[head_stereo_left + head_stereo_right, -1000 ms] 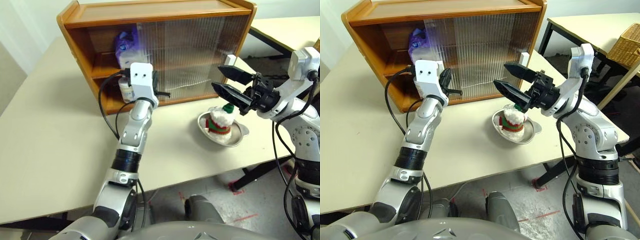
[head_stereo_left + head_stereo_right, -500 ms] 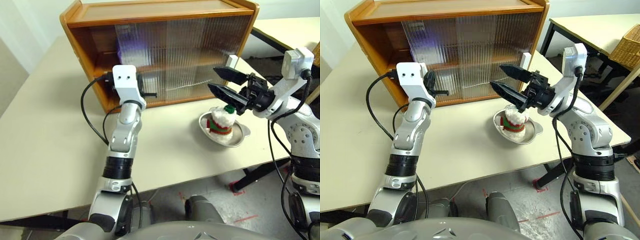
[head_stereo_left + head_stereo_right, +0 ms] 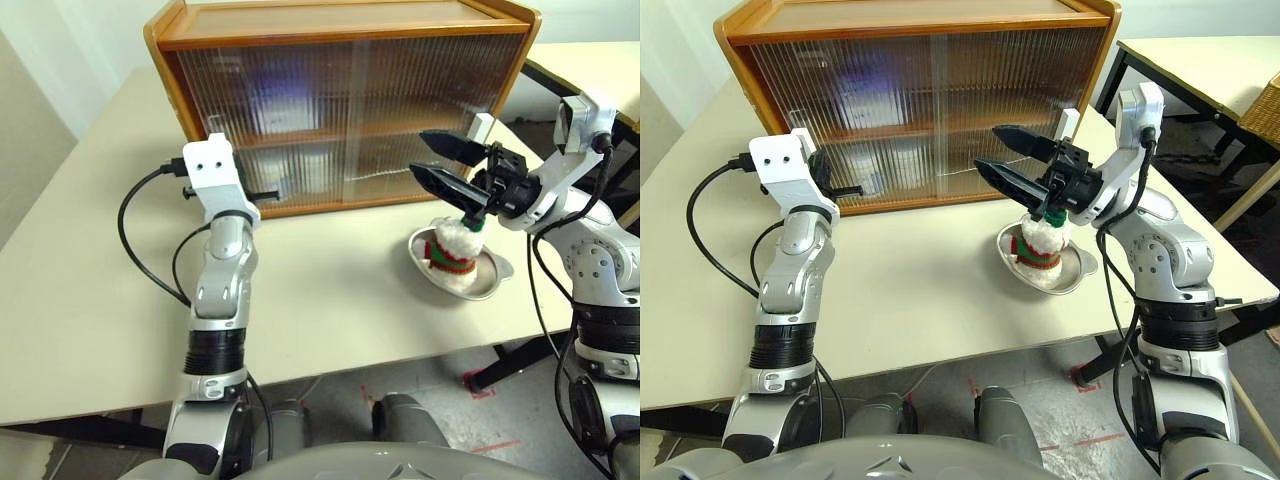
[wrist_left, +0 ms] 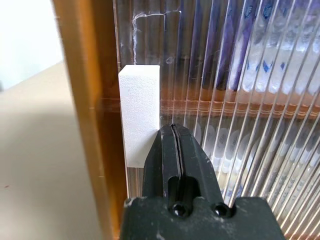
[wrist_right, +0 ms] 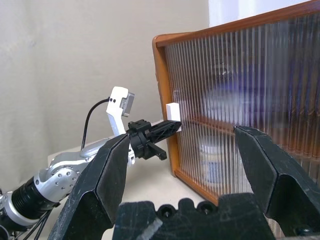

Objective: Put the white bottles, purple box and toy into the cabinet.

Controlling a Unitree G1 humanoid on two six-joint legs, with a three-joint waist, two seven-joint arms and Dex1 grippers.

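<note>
Two ribbed sliding doors now cover the whole front of the cabinet (image 3: 340, 100); a second ago the left end stood open, with the purple box and one white bottle in plain sight. No writing can be read: behind the ribs the purple box (image 3: 262, 92) is a violet blur on the upper shelf, and the white bottles (image 3: 883, 172) are pale shapes with blue print on the lower level. The left end effector (image 3: 268, 192) has moved toward the cabinet's left end with the door; its fingers (image 4: 175, 160) are pressed together with nothing between them, tips against the white handle (image 4: 139, 114) beside the wooden side post. The left arm reaches forward, forearm rising steeply from the near counter (image 3: 90, 300) edge, end effector roughly level. The right end effector (image 3: 448, 165) hovers above the toy (image 3: 452, 248), jaws spread wide and empty, pointing leftward across the cabinet front; it has hardly shifted. The toy sits in a silver dish (image 3: 492, 282) on the counter in front of the cabinet's right half, outside the cabinet.
</note>
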